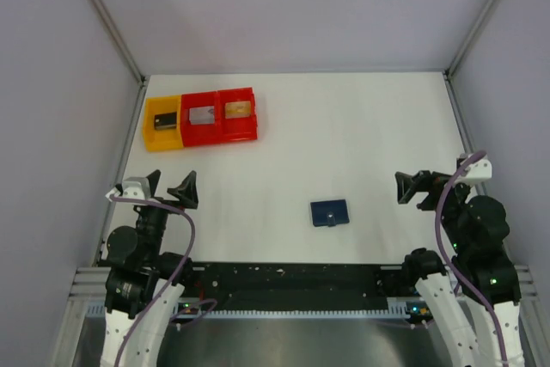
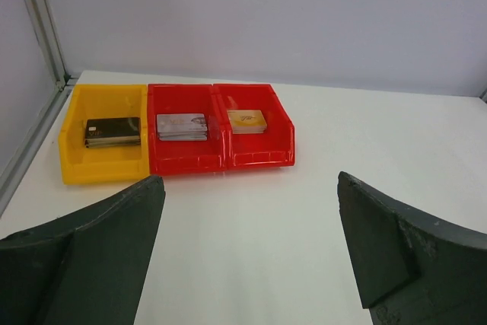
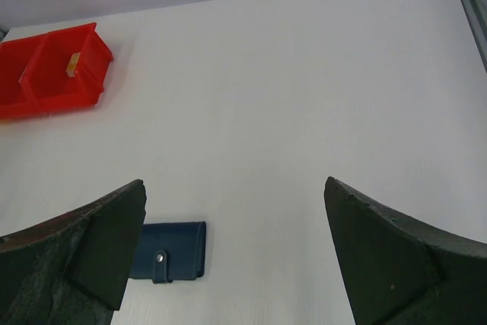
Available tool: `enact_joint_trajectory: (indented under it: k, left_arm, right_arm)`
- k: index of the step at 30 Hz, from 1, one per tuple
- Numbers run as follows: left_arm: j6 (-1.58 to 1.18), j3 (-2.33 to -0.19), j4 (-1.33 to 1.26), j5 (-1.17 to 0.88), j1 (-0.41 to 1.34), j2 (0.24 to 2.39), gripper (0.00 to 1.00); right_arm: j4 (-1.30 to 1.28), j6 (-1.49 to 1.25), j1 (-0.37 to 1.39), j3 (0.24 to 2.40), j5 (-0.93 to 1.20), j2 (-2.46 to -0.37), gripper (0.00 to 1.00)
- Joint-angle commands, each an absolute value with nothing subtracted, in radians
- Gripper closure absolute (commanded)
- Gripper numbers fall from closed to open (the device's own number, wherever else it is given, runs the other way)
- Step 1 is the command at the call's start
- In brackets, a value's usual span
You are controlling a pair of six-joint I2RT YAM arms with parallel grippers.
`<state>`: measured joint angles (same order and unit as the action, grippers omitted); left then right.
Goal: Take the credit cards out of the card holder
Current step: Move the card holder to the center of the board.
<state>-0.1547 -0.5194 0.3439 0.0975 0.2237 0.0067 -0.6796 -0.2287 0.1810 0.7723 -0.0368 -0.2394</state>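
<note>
Left claw [image 1: 168, 186] and right claw [image 1: 417, 188] gape released; one should pin the shut card holder [image 1: 330, 212] to the bench [image 1: 361, 126], the other unsnap its clasp [image 3: 160, 258].

We see the card holder [image 1: 330, 212] lying flat on the worktop [image 1: 361, 126] toward its near edge, a little right of centre. It sits between the left end effector [image 1: 169, 186] and the right end effector [image 1: 417, 186], touching neither. At the far left corner three bins stand side by side in a row, the left bin [image 1: 161, 140], the middle bin [image 1: 199, 136] and the right bin [image 1: 239, 131], with cards [image 1: 200, 114] lying in each, well apart from the card holder.
</note>
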Motion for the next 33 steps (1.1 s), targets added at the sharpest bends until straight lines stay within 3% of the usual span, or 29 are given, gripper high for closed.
enact_joint_trajectory:
  k: [1, 8, 14, 22, 33]
  left_arm:
    - [-0.153, -0.523, 0.313, 0.115, 0.225, -0.028, 0.01]
    - [-0.158, -0.529, 0.322, 0.126, 0.225, -0.026, 0.01]
    - [-0.16, -0.531, 0.321, 0.106, 0.225, -0.035, 0.01]
    - [-0.156, -0.525, 0.314, 0.112, 0.227, -0.052, 0.01]
    - [-0.153, -0.523, 0.311, 0.118, 0.232, -0.057, 0.01]
  right_arm:
    - [-0.647, -0.239, 0.19, 0.772, -0.015, -0.256, 0.01]
    - [-0.687, -0.394, 0.192, 0.752, 0.081, -0.337, 0.01]
    - [-0.764, -0.572, 0.19, 0.707, 0.136, -0.541, 0.01]
    - [-0.632, -0.768, 0.202, 0.513, 0.259, -0.715, 0.01]
    - [-0.373, -1.038, 0.514, 0.35, 0.106, -0.883, 0.02]
